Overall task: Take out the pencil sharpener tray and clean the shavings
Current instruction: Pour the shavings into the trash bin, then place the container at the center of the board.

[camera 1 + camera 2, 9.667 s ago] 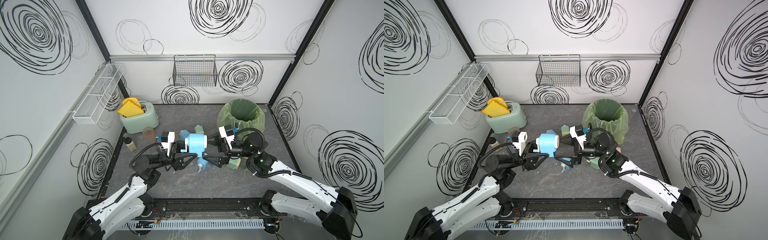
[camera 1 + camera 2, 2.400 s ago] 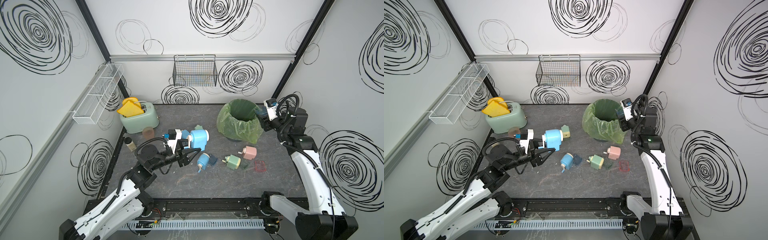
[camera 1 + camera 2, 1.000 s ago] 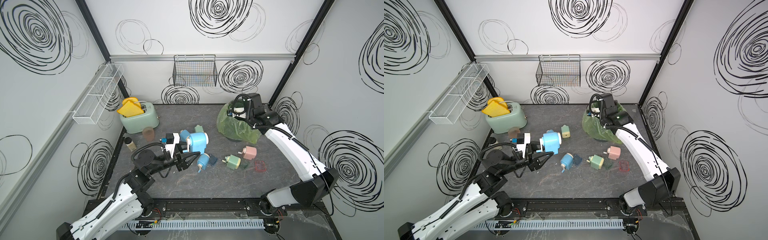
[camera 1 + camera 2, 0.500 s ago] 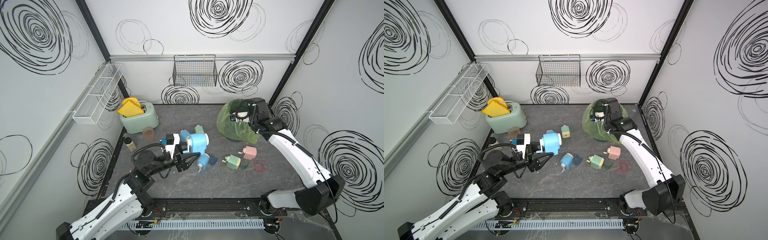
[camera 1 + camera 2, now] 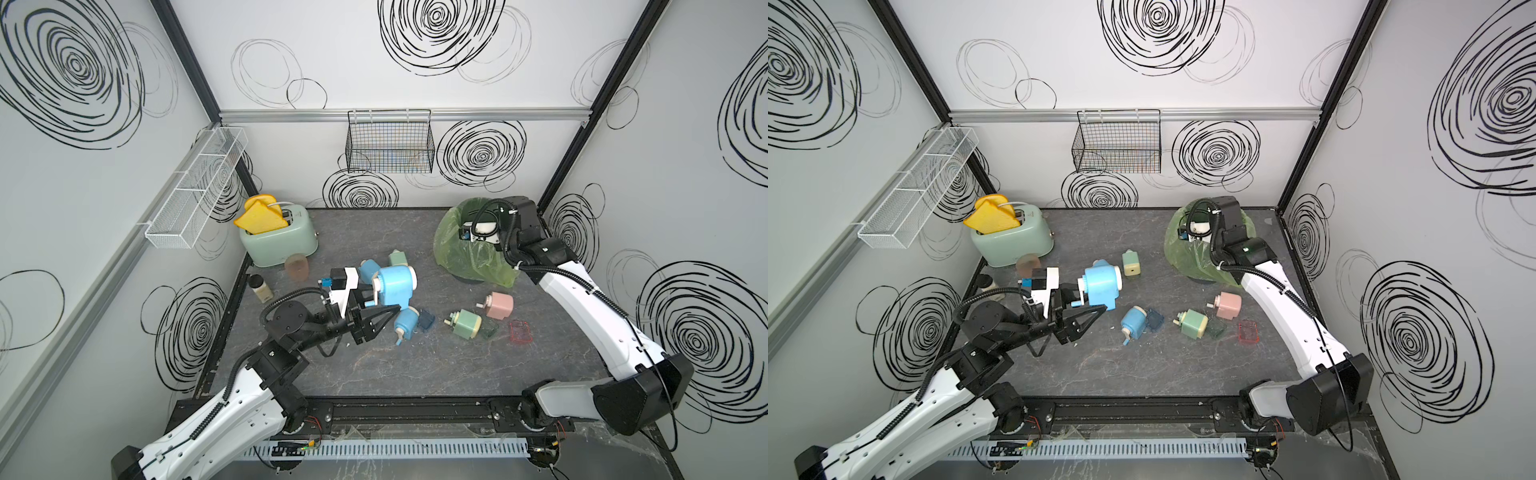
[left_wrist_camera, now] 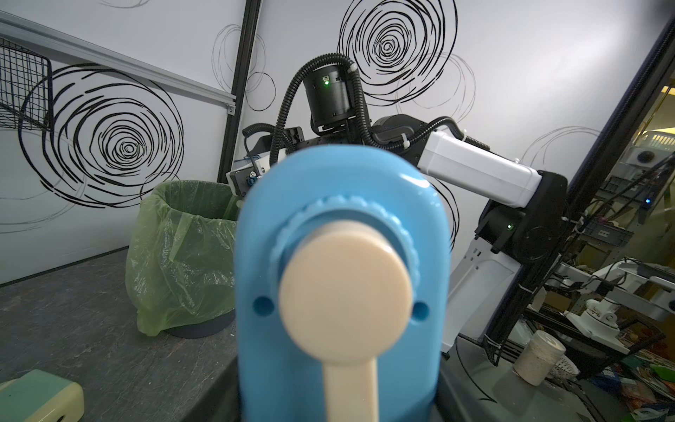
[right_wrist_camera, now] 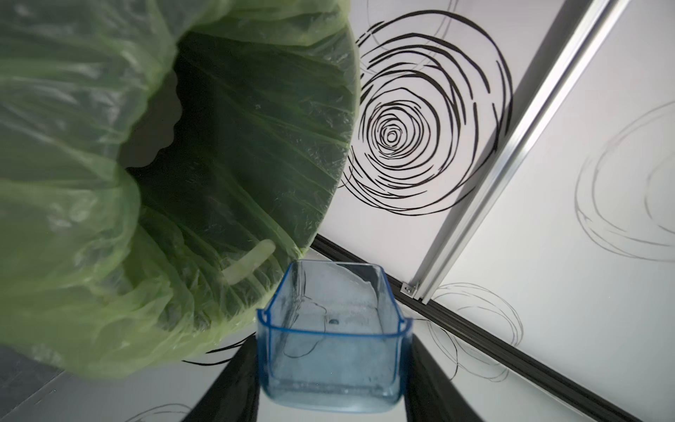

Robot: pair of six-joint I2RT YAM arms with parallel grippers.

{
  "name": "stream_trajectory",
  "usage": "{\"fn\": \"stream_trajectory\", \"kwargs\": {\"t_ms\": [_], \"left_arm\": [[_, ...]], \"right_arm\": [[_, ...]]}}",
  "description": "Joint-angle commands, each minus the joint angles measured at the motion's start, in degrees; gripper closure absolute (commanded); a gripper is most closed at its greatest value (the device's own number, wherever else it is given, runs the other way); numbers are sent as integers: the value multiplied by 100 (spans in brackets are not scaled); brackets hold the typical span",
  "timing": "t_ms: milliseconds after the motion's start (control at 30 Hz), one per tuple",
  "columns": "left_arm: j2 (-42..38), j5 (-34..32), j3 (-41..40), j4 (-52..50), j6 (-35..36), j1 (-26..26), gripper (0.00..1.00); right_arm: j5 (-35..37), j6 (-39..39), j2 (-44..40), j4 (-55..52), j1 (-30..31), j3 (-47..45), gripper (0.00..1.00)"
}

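My left gripper (image 5: 380, 311) is shut on the big blue pencil sharpener (image 5: 395, 286), which has a cream crank (image 6: 345, 292), and holds it above the table's left middle. The sharpener fills the left wrist view. My right arm (image 5: 528, 245) reaches over the bin lined with a green bag (image 5: 469, 255) at the back right. In the right wrist view, my right gripper (image 7: 334, 381) is shut on the clear blue tray (image 7: 334, 339) beside the bin's mouth (image 7: 204, 153). The tray looks bare apart from faint smears; no shavings show.
Smaller sharpeners lie mid-table: blue (image 5: 405, 323), green (image 5: 465, 324), pink (image 5: 498, 305) and pale green (image 5: 399, 258). Loose trays lie beside them, one of them red (image 5: 520, 332). A toaster (image 5: 278, 239), a pink cup (image 5: 297, 267) and a jar (image 5: 259, 287) stand at the left. A wire basket (image 5: 388, 145) hangs on the back wall.
Ten seconds ago both grippers met at the blue sharpener. The right arm has since carried the tray to the bin. In the last second its wrist shifted slightly over the bin. The left arm held still.
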Motion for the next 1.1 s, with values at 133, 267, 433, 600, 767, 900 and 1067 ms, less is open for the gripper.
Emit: {"fn": "stream_trajectory", "kwargs": {"t_ms": [133,267,433,600,767,900,1067], "left_arm": [[68,72,106,408,40,75,75],[258,151,246,419,49,126,75],[554,295,297,897,-191,176,74],[867,632,327,1770,-690,276,74],[1124,1333,435,2817,-1112,391,74],[1262,1769,592,3166,-1190,504,74],[1582,2112,754,3564,-1497,621,75]], "right_arm": [[-1899,2243,-378,-259,-424,200,97],[-2656,3076,-659,-111,-809,-168,97],[-3280,4323,-825,89,-1263,-416,95],[-4763,5182,-1473,946,-1669,-1233,95],[-6544,6164,-2289,1774,-2018,-2105,95],[-7658,6983,-2779,2195,-2046,-2585,95],[-8485,7778,-3190,2594,-2031,-2876,96]]}}
